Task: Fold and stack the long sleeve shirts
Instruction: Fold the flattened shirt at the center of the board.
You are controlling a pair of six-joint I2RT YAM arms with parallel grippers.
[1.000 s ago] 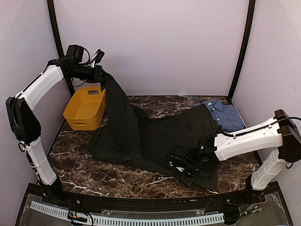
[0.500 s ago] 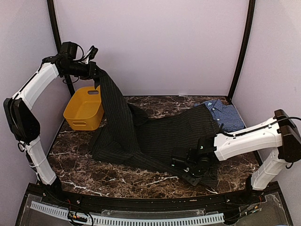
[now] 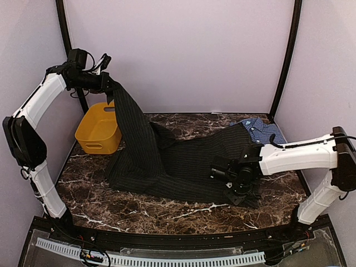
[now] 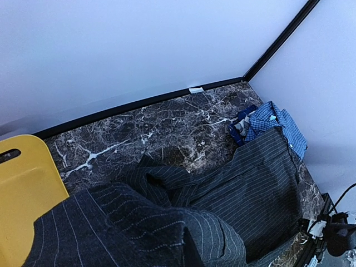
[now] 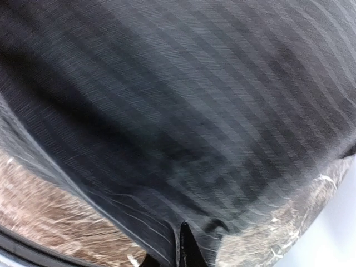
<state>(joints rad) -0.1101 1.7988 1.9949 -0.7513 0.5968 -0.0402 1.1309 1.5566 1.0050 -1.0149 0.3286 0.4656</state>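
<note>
Holding the black pinstriped shirt [image 3: 183,161] up by one end, your left hand [image 3: 109,84] hangs high over the 10 o'clock corner, clamped tight on the cloth. From there the fabric drapes down past the yellow basket [image 3: 100,129] onto the marble table [image 3: 89,189], and the rest of the shirt lies spread across the middle. Your right hand [image 3: 240,192] is low at about 4 o'clock on the shirt's near hem. Its fingers are drawn almost together, with the fabric edge pinched between them. The blue checked shirt [image 3: 261,129] lies crumpled at 2 o'clock, touching the black one's far edge.
</note>
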